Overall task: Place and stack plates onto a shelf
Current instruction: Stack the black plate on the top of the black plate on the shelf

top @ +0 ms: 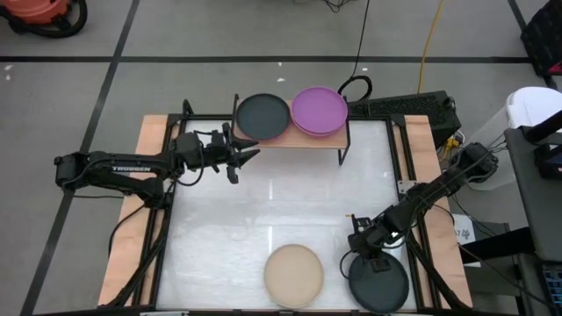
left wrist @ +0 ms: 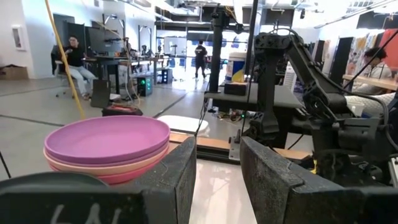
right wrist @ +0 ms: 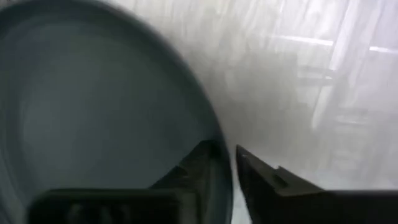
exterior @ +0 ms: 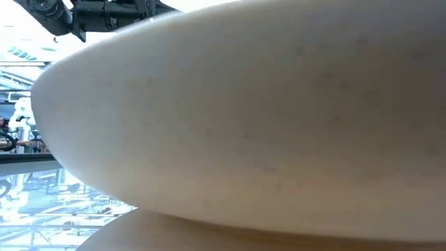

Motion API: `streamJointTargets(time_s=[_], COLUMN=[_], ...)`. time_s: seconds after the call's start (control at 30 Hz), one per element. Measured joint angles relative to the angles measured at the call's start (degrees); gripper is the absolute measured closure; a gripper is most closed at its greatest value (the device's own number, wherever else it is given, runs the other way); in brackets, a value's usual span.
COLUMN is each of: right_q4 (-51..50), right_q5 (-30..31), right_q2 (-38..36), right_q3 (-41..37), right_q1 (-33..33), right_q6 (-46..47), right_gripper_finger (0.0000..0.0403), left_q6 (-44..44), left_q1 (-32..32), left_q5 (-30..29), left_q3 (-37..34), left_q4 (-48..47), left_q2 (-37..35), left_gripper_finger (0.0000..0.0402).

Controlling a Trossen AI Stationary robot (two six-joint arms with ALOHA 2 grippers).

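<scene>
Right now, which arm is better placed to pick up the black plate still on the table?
Right. The right gripper already sits at the rim of the black plate, fingers straddling its edge; the left gripper hangs by the shelf, far across the table.

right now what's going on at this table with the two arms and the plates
Plates are being moved onto the shelf. A black plate and a purple-topped stack already sit on it. The right gripper is down at the rim of another black plate on the table's near edge, one finger inside the rim and one outside. A beige plate lies beside it, untouched. The left gripper hangs open just in front of the shelf, holding nothing.
</scene>
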Motion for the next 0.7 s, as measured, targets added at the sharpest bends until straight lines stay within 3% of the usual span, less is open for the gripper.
streamJointTargets(time_s=[0.13,0.53,0.7], right_q4=[0.0,1.2,4.2], right_q5=[2.4,15.9,18.6], right_q2=[-1.4,-11.9,-17.2], right_q3=[0.0,0.0,0.7], right_q1=[-1.0,-14.7,-21.6], right_q6=[-3.7,-16.0,-23.4], right_gripper_finger=[0.0394,0.0402,0.0402], left_q6=[-0.3,4.0,4.4], left_q1=[0.0,0.2,1.4], left_q5=[0.0,-0.1,-0.7], left_q3=[0.0,0.0,0.0], left_q4=[-0.9,-5.2,-5.7], left_q2=[0.0,0.0,-1.4], left_gripper_finger=[0.0273,0.0273,0.0273])
